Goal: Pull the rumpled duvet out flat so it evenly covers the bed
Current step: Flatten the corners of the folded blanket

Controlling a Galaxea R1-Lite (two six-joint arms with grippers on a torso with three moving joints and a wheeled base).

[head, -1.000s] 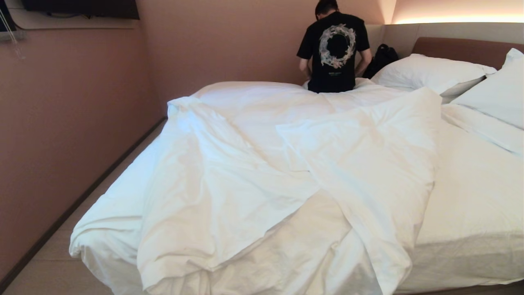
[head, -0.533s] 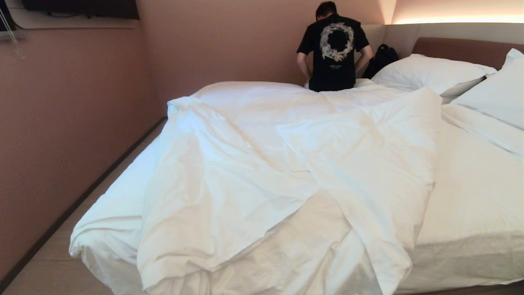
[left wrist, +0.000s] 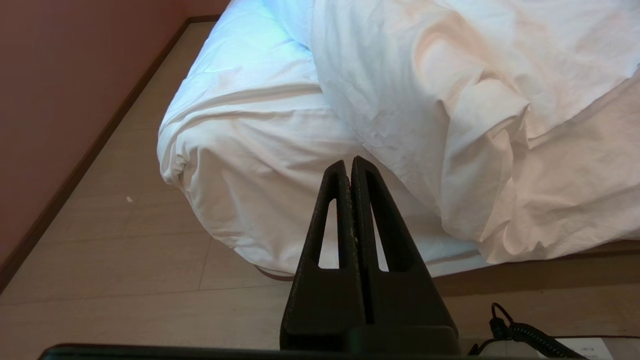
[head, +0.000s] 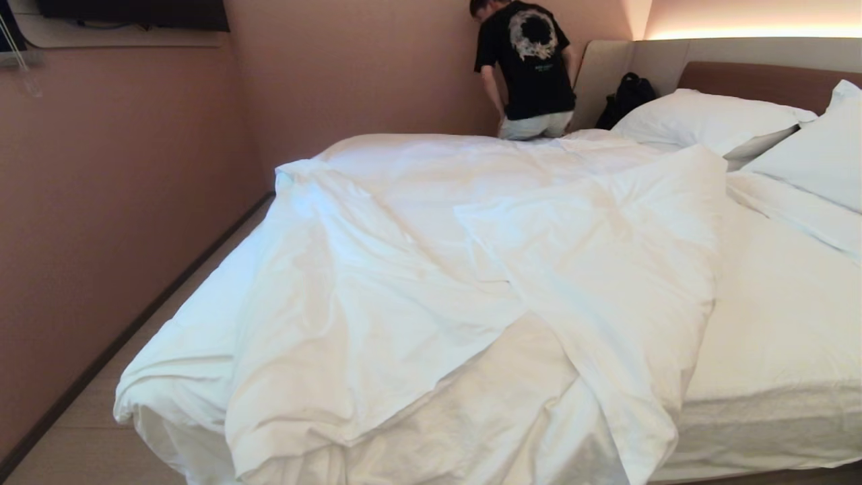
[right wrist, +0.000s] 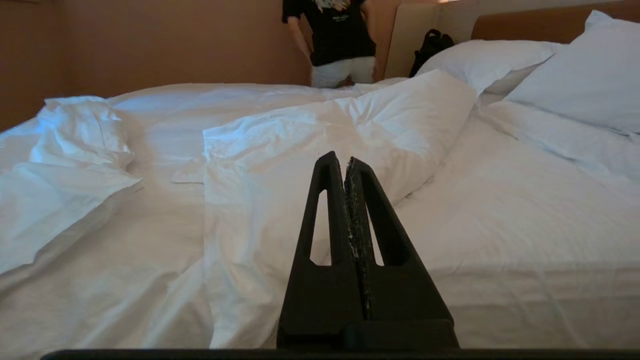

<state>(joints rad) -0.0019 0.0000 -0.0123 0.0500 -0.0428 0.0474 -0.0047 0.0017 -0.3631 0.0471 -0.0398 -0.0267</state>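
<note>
Nearest, at the foot of the bed, the left gripper hangs over the pale wood-look floor just short of the bed's corner, its fingers pressed together and holding nothing; a coiled black cable lies on the floor beside it. The right gripper is raised level over the foot of the mattress, pointing across the bed toward the far wall, its fingers likewise closed and empty. Neither arm shows in the head view. The duvet lies rumpled across the left and middle of the bed: one bunched corner droops over the near left edge toward the floor, a broad fold is thrown diagonally across the middle, and a crumpled peak stands up on the left side farther back. To the right of that fold the flat fitted sheet lies bare down to the near edge. Along the left a narrow strip of floor runs between the bed and a dusky pink wall with a dark skirting board. Farther off, two plump white pillows rest against the brown padded headboard, with a black bag beside them. At the far corner a person in a black printed T-shirt stands facing away, bent slightly. A warm light strip glows above the headboard.
</note>
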